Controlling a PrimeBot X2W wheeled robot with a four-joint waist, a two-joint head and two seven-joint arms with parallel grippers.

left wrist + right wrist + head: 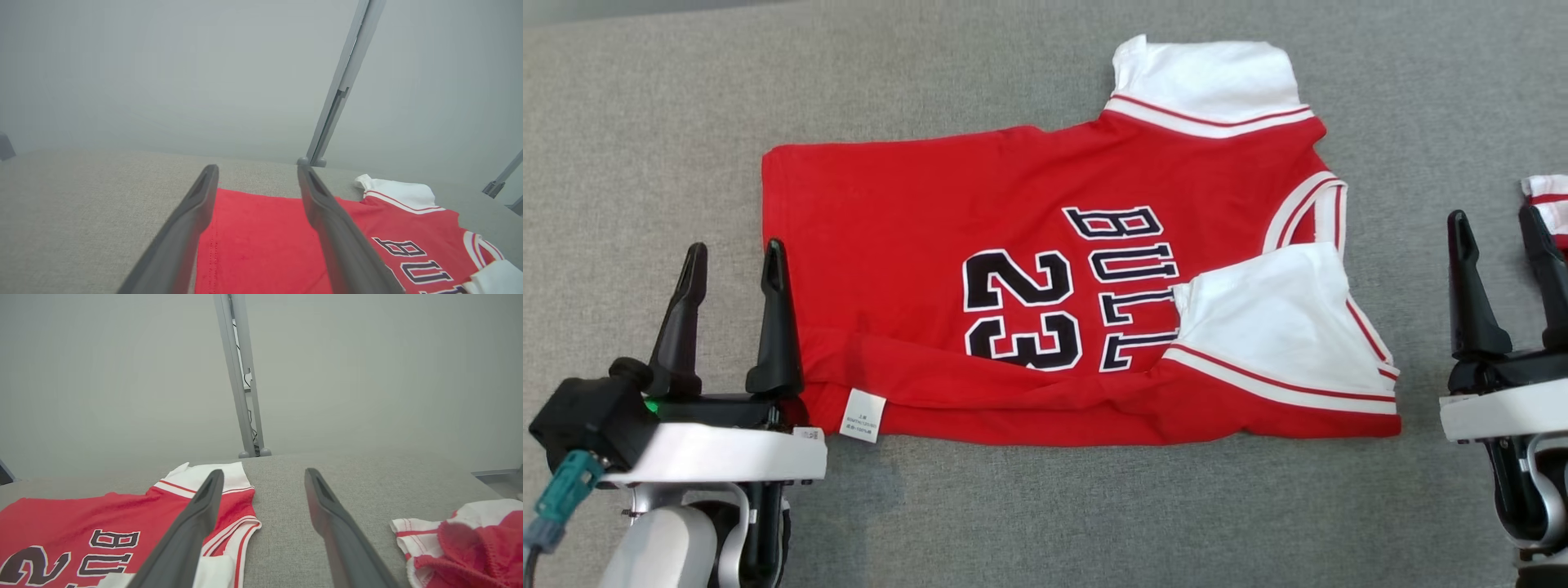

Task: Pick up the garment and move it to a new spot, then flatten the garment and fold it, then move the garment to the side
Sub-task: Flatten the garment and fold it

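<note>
Surface: a grey cloth table [645, 122] | On it: a red shirt [890, 245] is laid near the middle, number side up, one white sleeve folded over it | Also: a red and white cloth [1547, 196] is laid toward the right edge, well apart.

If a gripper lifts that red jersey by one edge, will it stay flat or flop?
Probably flops: the red jersey lies thin and wrinkled along its near hem, with a white sleeve folded over. Likely light, and may drag on the grey fabric surface.

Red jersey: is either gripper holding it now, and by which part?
Nothing is held. The left gripper and the right gripper stand open; the red jersey lies free.
</note>
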